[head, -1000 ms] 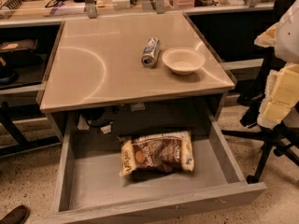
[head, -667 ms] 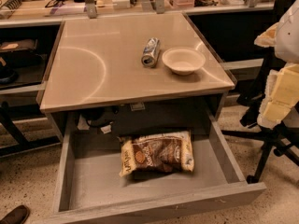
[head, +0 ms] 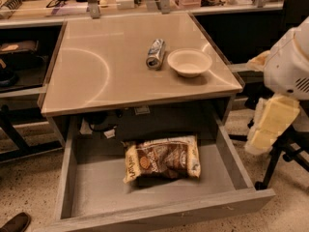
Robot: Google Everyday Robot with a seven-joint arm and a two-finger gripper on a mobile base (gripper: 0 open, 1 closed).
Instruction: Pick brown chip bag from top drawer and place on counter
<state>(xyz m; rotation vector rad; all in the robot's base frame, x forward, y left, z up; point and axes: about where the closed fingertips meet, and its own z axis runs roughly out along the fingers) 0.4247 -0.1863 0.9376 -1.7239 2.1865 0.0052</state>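
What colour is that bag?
Bag: dark brown, pale yellow ends; camera view. Gripper hangs right of drawer.

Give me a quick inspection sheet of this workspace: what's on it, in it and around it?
Surface: counter, beige, with two loose items just right of its centre.
Job's things: top drawer pulled open; brown chip bag lying flat inside it, near the middle.
Clutter: crushed can on its side, just left of an empty white bowl.
Grippers: tool at the right edge of the view, beside the counter, apart from the bag.
Cables: dark cable under the counter, behind the drawer.
Surroundings: cluttered shelf behind; a shoe on the floor, lower left.
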